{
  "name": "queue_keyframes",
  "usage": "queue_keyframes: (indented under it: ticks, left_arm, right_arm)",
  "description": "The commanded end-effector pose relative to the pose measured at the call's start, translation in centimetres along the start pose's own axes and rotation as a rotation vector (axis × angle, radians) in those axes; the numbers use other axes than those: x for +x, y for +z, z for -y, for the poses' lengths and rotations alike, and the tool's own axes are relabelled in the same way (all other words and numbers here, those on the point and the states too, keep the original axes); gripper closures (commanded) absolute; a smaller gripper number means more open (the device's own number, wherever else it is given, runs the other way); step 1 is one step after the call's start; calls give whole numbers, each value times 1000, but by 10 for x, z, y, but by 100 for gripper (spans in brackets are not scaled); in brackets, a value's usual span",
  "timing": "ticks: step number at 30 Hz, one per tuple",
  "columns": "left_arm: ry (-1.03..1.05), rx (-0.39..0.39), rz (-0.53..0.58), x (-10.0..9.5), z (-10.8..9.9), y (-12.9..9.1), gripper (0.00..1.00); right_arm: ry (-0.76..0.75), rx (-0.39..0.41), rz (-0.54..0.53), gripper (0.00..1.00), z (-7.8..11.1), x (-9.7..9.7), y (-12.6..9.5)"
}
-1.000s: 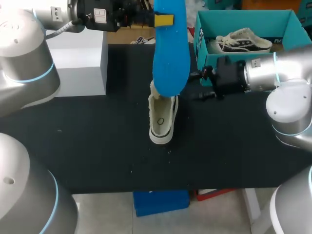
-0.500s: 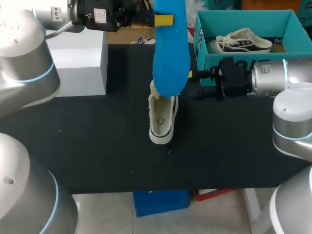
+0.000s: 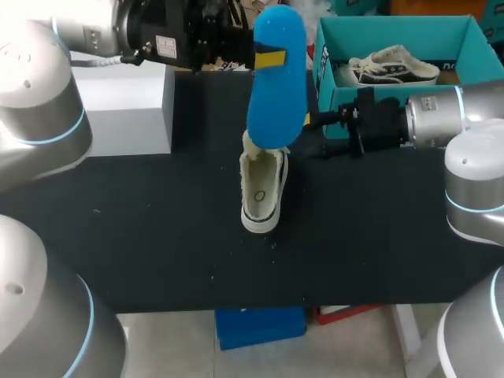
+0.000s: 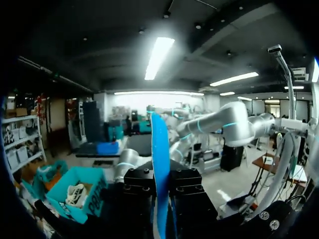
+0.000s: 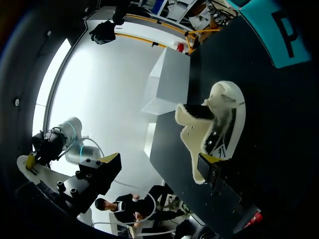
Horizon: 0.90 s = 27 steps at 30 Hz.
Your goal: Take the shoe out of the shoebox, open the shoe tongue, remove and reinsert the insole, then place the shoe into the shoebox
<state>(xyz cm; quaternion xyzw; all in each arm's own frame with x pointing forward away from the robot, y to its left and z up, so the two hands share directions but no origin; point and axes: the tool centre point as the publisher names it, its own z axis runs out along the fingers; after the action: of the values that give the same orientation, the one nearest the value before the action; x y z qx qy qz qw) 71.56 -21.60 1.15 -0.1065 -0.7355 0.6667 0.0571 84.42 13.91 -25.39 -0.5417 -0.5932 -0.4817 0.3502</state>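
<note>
A blue insole [image 3: 277, 79] hangs upright above the white shoe [image 3: 261, 193], its lower end well above the shoe's opening. My left gripper [image 3: 264, 57] comes in from the back left and is shut on the insole's upper part. In the left wrist view the insole [image 4: 160, 159] shows edge-on between the fingers. The shoe [image 5: 222, 122] lies on the black table with its tongue [image 5: 192, 134] pulled open. My right gripper [image 3: 315, 132] stands open just right of the shoe, holding nothing. The teal shoebox [image 3: 394, 35] at the back right holds a second shoe [image 3: 394, 67].
A white block [image 3: 126, 102] stands at the back left of the black table [image 3: 157, 236]. The shoebox wall is close behind my right arm [image 3: 429, 122].
The insole and my left gripper have shifted a little right and down, so the insole's top end now shows. My right gripper has drawn slightly right and up, towards the box.
</note>
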Motion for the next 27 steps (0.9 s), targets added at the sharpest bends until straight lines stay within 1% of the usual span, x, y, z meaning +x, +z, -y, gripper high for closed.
queue_keyframes:
  ticks: [1,21,22,23,24,25,26,27]
  left_arm:
    - [669,-266,145,18,-22,-4,100]
    - [669,-266,145,18,-22,-4,100]
    - [709,-242,166,25,-24,-5,100]
    - [781,-313,168,35,-30,-5,100]
    - [841,-301,176,44,-36,-5,100]
    - [820,-243,190,53,-43,-6,100]
    - [855,-298,196,59,-52,-8,100]
    - [900,-307,204,67,-60,-8,100]
  right_arm:
    - [0,-4,-1,0,1,0,1]
    - [0,-4,-1,0,1,0,1]
    - [0,-4,-1,0,1,0,1]
    - [0,-4,-1,0,1,0,1]
    - [0,-4,-1,0,1,0,1]
    - [0,-4,-1,0,1,0,1]
    - [0,-4,-1,0,1,0,1]
    - [0,-4,-1,0,1,0,1]
